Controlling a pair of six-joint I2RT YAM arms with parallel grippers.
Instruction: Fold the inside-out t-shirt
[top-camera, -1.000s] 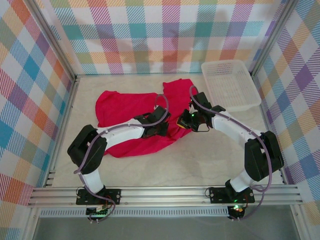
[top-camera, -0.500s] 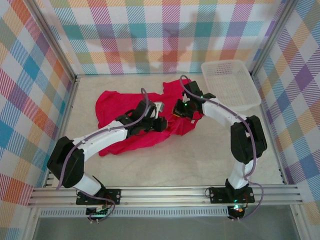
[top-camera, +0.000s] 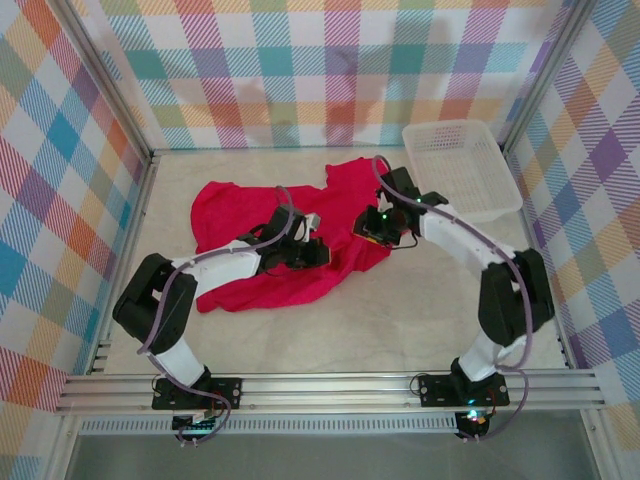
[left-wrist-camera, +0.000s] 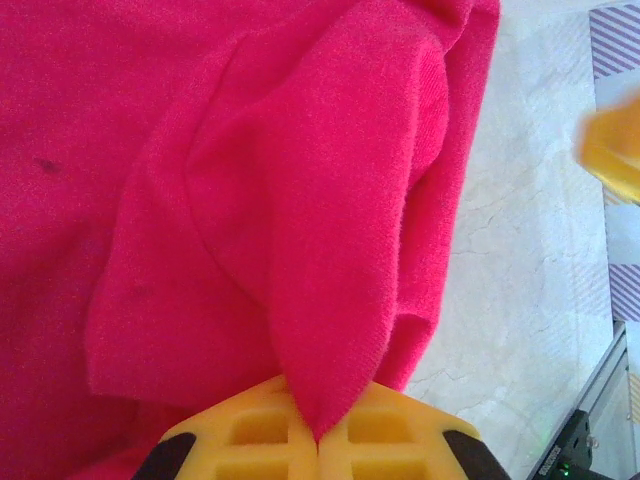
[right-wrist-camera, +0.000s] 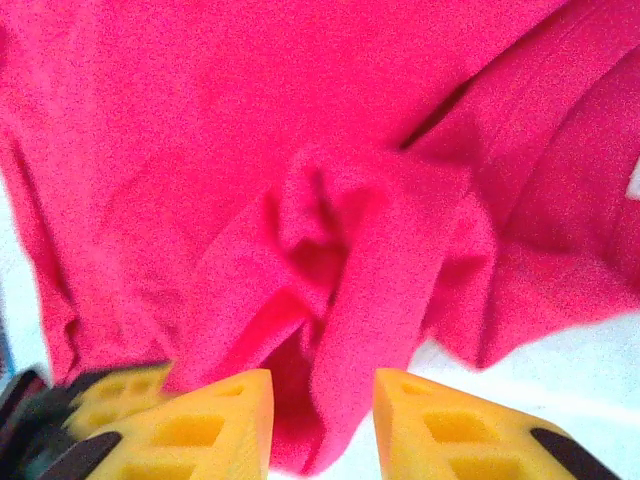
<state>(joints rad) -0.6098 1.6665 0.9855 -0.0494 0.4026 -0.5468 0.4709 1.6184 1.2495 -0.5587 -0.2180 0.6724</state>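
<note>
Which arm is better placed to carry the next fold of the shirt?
Left: the left gripper is shut on a pinch of the shirt; the right gripper stands open, fabric loose between its jaws.

A robot lab test cell: checked walls (top-camera: 330, 70) box in a marbled counter (top-camera: 420, 320), with an aluminium rail (top-camera: 330, 388) along its near edge.

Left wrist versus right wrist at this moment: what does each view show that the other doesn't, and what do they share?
Left wrist: the left gripper shut, pinching a pointed fold of the t-shirt, with a strip of bare table to the side. Right wrist: the right gripper open, a bunched ridge of cloth lying between its jaws. Both: crumpled red fabric, with that arm's own yellow gripper at the bottom edge.
</note>
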